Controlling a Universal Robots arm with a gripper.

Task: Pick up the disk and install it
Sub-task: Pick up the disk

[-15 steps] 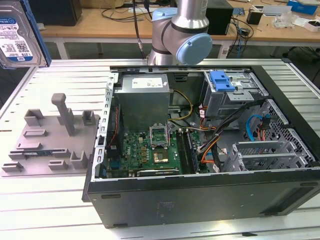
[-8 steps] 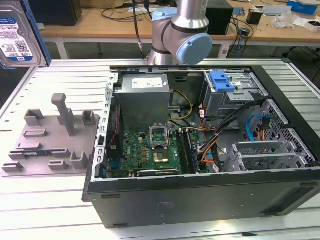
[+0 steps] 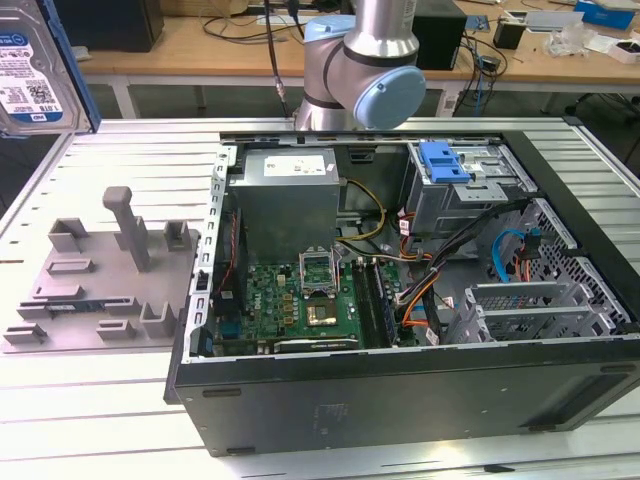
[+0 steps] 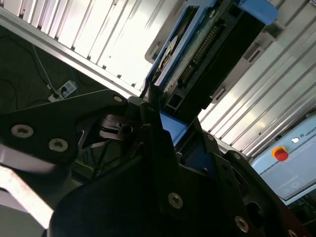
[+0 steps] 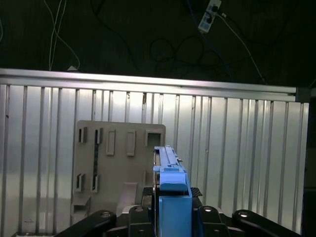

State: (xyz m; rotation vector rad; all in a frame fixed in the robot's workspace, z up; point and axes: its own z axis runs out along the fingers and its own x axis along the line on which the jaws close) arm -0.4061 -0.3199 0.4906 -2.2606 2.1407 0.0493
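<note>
Blue-bracketed, the disk (image 5: pixel 170 170) hangs above the grey fixture (image 5: pixel 118 163), the gripper (image 5: pixel 173 211) closed tight on it; pickup looks done; seating it in the computer case (image 3: pixel 400 385) is left.

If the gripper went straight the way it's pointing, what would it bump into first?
The gripper, shut on the disk, points down at the table. The disk would probably hit the grey fixture near its edge first, or the table just beside it.

Shiny metal table (image 3: pixel 100 400), matt grey plastic fixture (image 3: pixel 110 270), blue plastic-framed disk (image 3: pixel 30 80)
</note>
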